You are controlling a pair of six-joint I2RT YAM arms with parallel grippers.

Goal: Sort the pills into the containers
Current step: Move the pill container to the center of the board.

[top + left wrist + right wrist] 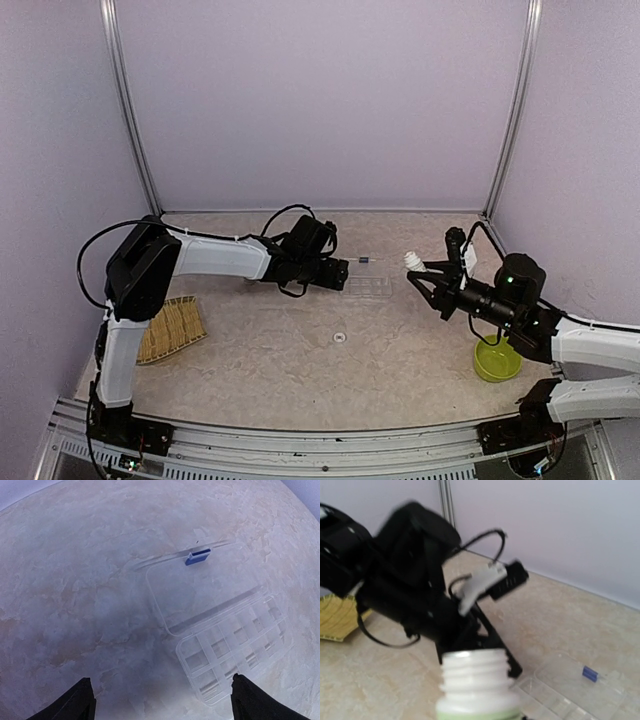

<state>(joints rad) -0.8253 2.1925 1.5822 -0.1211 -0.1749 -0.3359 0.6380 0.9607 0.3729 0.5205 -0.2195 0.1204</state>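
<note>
Now the left gripper [160, 680] gapes empty beside the clear box [230, 645], the right gripper [420, 275] opposite clenching a white bottle [477, 680].

Open-necked white bottle [479, 685] up close, black arm [410, 580] behind, clear compartment box [570, 692] at lower right

top: high behind the robot, looking down over whole table [300, 360] | left wrist: close above clear box [225, 645], facing down | right wrist: low, level, past bottle [477, 680] toward left arm [410, 580] | shared: clear box
</note>
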